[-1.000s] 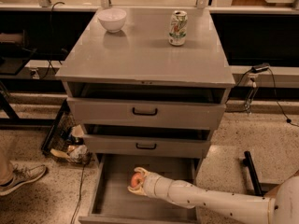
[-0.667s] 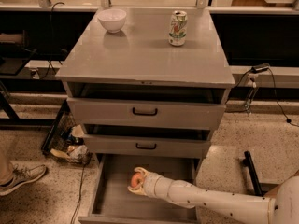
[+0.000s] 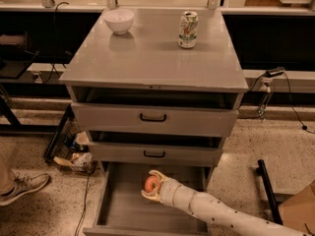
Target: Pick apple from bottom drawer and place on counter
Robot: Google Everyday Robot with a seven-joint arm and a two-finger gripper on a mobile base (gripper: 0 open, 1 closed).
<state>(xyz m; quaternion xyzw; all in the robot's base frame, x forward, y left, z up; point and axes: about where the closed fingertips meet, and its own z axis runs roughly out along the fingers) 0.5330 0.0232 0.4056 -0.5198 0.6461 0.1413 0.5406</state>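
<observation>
The bottom drawer (image 3: 123, 208) is pulled open and shows its flat grey floor. The apple (image 3: 150, 184), red with a yellowish patch, sits inside it near the back. My gripper (image 3: 151, 185) reaches into the drawer from the lower right, its pale fingers (image 3: 157, 173) closed around the apple, one above and one below. The white arm (image 3: 221, 215) runs out to the bottom right. The counter (image 3: 152, 53) is the grey top of the cabinet above.
A white bowl (image 3: 119, 20) and a drink can (image 3: 188, 29) stand at the back of the counter. The two upper drawers (image 3: 152, 118) are slightly open. A shoe (image 3: 22, 187) and a basket of clutter (image 3: 74, 154) lie left of the cabinet. Cables hang at the right.
</observation>
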